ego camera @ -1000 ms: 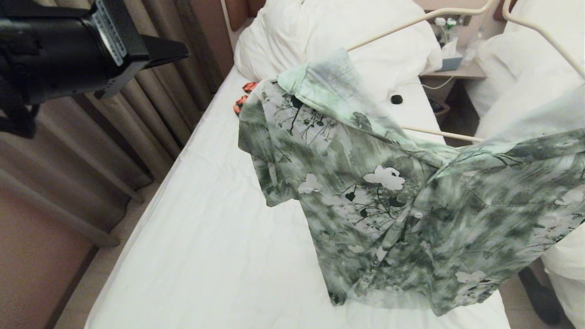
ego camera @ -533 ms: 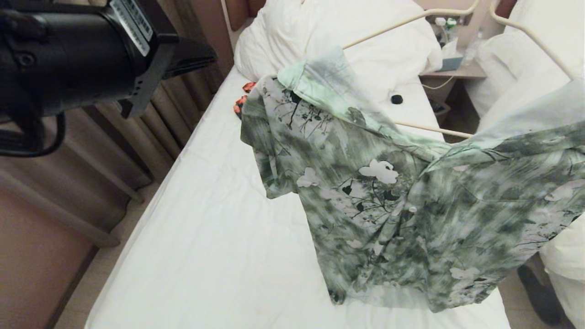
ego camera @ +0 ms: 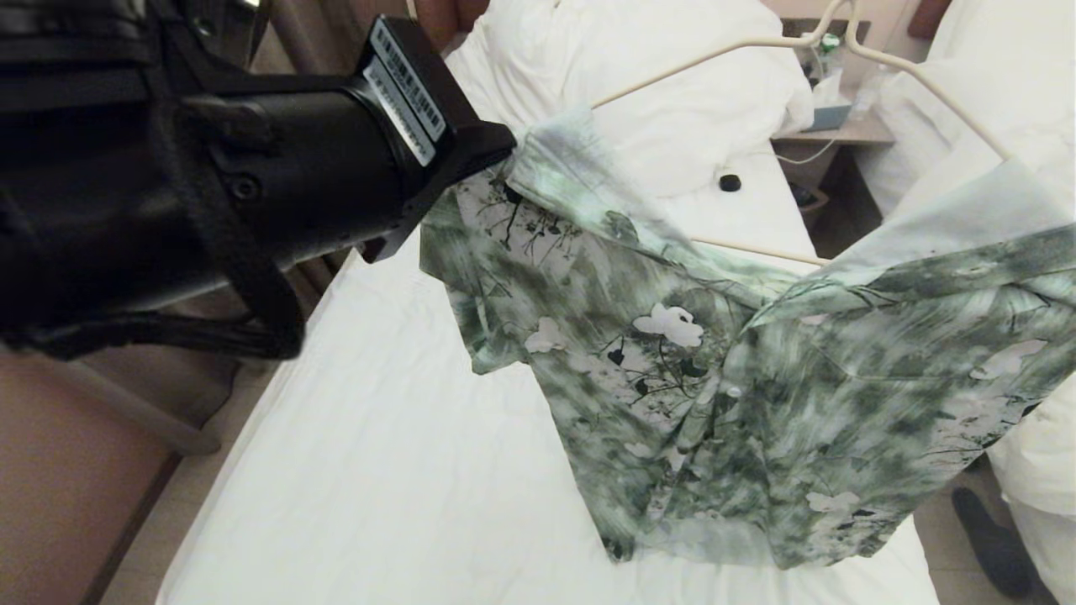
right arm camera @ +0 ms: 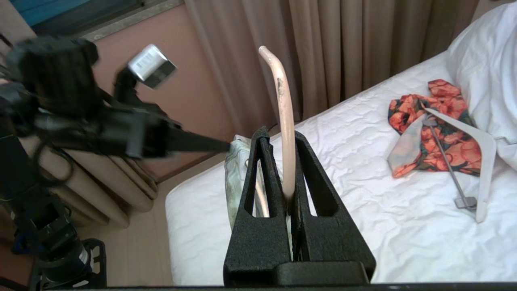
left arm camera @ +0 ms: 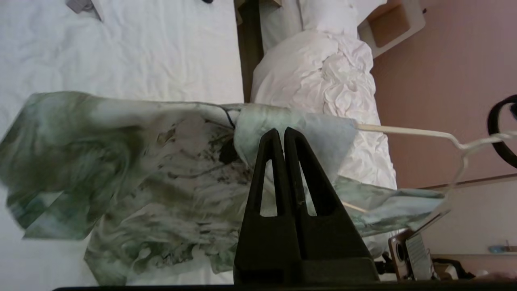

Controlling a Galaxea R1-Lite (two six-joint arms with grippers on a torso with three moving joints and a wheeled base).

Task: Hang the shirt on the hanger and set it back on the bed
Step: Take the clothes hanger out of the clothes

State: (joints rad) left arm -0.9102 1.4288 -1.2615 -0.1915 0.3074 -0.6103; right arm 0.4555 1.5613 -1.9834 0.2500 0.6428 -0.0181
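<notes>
Head view: shirt (ego camera: pixel 672 370) draped on hanger (ego camera: pixel 916 76), held up over bed (ego camera: pixel 378 470)
Left gripper (left arm camera: pixel 284 133) is clenched at the collar edge, fabric pinch not clear; right gripper (right arm camera: pixel 278 139) is clamped on the hanger's cream hook. Barcode label on left arm (ego camera: pixel 408 92), unreadable. Shirt green-white, white flowers, dark twigs, motion-blurred; its right side is cut off by the frame
</notes>
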